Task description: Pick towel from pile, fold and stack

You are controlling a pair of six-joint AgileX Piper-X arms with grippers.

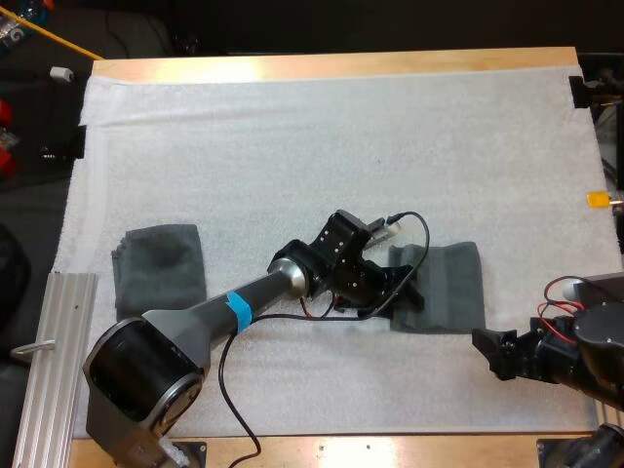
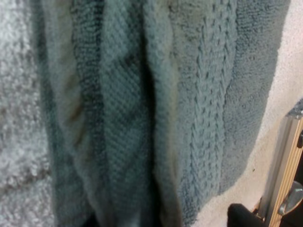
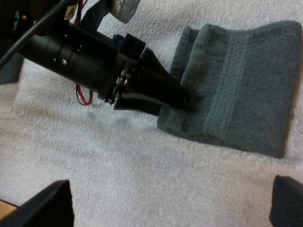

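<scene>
— What sort of room am I driving in?
— A robotics lab, as far as I can see. There's a wooden bench [image 1: 331,66] under a white mat [image 1: 341,136]. My left arm [image 1: 195,327] and right arm [image 1: 575,356] stand at its near edge, and a bare aluminium rail [image 1: 49,361] lies at the lower left of the frame.

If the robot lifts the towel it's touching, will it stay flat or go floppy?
Probably floppy: the towel is soft looped cloth lying in folds. Lifted by the edge at the left gripper, it would likely droop and unfold.
</scene>
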